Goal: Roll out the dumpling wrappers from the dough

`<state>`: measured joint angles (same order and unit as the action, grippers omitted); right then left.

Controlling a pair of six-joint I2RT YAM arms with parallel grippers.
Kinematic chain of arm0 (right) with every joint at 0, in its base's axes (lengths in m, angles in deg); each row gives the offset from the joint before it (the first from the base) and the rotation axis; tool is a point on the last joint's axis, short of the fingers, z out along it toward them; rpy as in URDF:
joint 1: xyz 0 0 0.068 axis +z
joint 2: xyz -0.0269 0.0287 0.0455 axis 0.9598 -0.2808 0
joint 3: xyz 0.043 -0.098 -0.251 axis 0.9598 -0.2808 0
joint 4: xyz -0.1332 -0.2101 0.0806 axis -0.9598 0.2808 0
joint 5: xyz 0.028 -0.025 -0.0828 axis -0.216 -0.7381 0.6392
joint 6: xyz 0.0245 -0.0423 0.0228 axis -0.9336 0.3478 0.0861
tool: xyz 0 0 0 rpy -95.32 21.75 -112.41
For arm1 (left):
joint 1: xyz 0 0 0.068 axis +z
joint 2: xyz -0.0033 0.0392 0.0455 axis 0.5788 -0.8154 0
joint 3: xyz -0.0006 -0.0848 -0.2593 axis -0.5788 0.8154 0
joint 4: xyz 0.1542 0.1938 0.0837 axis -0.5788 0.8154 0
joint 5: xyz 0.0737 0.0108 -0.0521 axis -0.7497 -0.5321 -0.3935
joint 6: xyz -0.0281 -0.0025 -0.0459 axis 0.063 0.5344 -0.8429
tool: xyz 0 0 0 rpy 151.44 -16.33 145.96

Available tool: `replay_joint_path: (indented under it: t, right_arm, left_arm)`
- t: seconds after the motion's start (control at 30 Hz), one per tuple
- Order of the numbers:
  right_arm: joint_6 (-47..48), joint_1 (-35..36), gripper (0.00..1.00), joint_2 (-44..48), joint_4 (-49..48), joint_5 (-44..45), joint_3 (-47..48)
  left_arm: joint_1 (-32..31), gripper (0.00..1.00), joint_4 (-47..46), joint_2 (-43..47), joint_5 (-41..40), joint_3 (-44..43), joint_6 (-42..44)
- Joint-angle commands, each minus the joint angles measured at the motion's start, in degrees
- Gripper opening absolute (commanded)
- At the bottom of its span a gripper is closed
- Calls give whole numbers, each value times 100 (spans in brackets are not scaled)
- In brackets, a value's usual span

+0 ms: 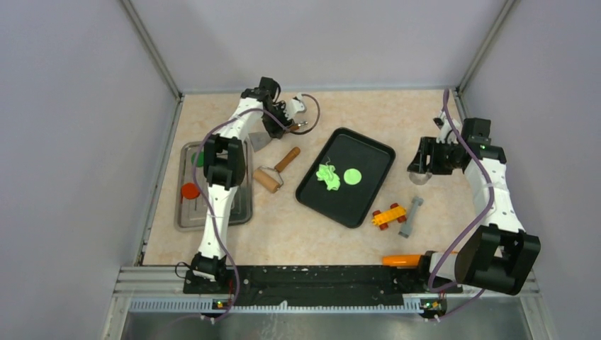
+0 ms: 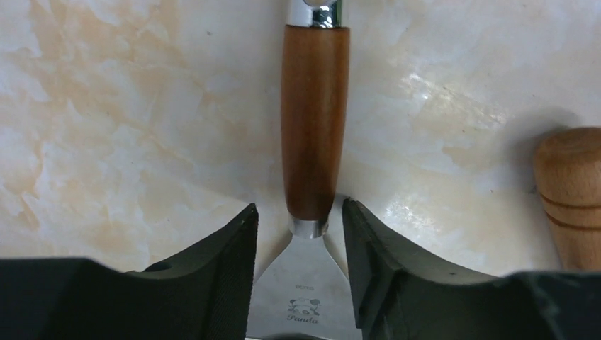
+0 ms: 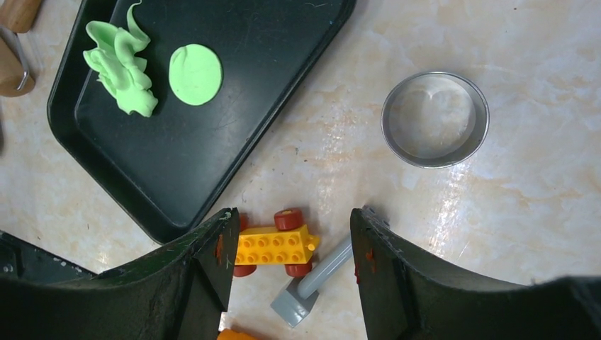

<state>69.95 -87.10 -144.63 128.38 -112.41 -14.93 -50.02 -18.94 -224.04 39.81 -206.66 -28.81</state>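
Dumpling wrapper (image 1: 352,176): one lime-green disc, flat, near the middle of the black tray (image 1: 365,152), clear of every rim. Dough (image 1: 327,177), a ragged green scrap, lies just left of it on the same tray with a thin gap between them, not touching; the scrap is nearer the tray's left rim. Tray sits skewed to the worktop (image 1: 368,110) edges, with bare worktop from its far corner to the back wall. Rolling pin (image 1: 276,170) lies on the worktop just off the tray's left side. Left fingers (image 2: 212,283) are left of the black tray, straddling the scraper (image 2: 314,120) where its wooden handle meets the blade; they stand apart, a sliver of gap on each side, not clamped. The pin's handle end is near on the right in that wrist view. Right fingers (image 3: 184,283) are apart with nothing between them, held above the worktop right of the tray, near the ring cutter. Ring cutter (image 3: 435,119) sits on bare worktop, apart from the tray's right edge. Metal tray (image 1: 186,216) lies along the left wall, a red disc (image 1: 189,190) in it. Orange item (image 1: 400,261) lies at the near edge by the right base.
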Motion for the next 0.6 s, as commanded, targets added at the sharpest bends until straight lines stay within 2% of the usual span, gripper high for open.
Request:
replay_joint_path:
  t: [0.0, 0.13, 0.27, 0.37, 0.57]
  right_arm:
    - [17, -57, 60, 73, -26, -194, 107]
    - [-52, -57, 60, -96, -125, -429, 248]
    - [-369, 23, 59, -276, -436, -864, 340]
    - [-512, 391, 56, -369, -653, -911, 442]
    - [-1118, 1157, 54, -608, -1261, -970, 671]
  left_arm:
    - [15, 45, 867, -155, 216, -149, 437]
    - [7, 26, 1541, -145, 278, -27, 738]
    - [22, 1, 1367, 104, 69, 407, 603]
    - [57, 0, 833, 547, 32, 890, 267]
    - [68, 0, 224, 1804, 504, 1657, -95]
